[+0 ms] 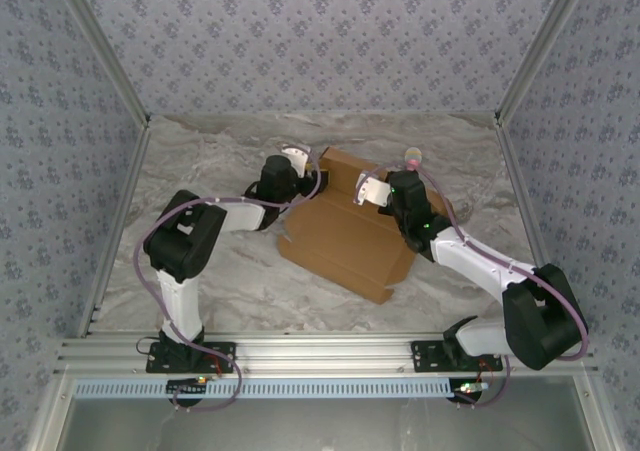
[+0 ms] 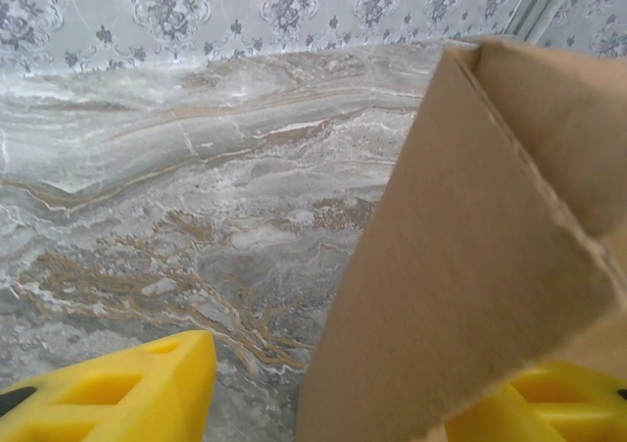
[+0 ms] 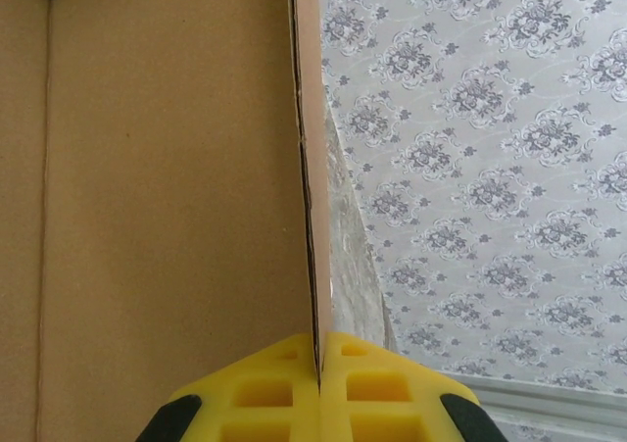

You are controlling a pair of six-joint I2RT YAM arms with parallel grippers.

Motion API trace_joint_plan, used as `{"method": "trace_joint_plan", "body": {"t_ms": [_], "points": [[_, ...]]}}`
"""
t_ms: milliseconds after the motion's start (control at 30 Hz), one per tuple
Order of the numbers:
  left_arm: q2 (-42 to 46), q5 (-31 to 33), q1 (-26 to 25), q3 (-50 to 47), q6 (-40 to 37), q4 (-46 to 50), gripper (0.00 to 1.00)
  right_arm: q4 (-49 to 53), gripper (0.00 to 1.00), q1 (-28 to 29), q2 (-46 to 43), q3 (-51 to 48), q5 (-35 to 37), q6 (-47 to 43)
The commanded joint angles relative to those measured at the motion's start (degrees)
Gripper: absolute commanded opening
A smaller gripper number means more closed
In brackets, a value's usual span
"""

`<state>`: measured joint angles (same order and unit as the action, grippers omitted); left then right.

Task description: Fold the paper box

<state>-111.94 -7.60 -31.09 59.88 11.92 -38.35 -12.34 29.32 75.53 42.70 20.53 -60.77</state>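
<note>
Operator's view: 1 plain brown cardboard paper box (image 1: 345,236) lies at the middle of the grey marbled desk (image 1: 200,271), between my 2 arms. My right hand (image 3: 318,368) pinches an upright wall edge of the box. My left hand (image 2: 333,408) stands spread, with a raised flap between its yellow fingers (image 2: 147,388).
</note>
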Motion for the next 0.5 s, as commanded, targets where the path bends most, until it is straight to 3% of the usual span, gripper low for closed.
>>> {"method": "trace_joint_plan", "body": {"t_ms": [0, 467], "points": [[1.98, -3.20, 0.42, 1.81, -1.66, -0.67, 0.57, 5.57, 0.00, 0.30, 1.04, 0.80, -2.69, 2.50], [-1.09, 2.24, -0.89, 4.80, -1.44, -2.07, 0.31, 4.97, 0.00, 0.82, 2.67, 1.85, -3.13, 3.11]]}}
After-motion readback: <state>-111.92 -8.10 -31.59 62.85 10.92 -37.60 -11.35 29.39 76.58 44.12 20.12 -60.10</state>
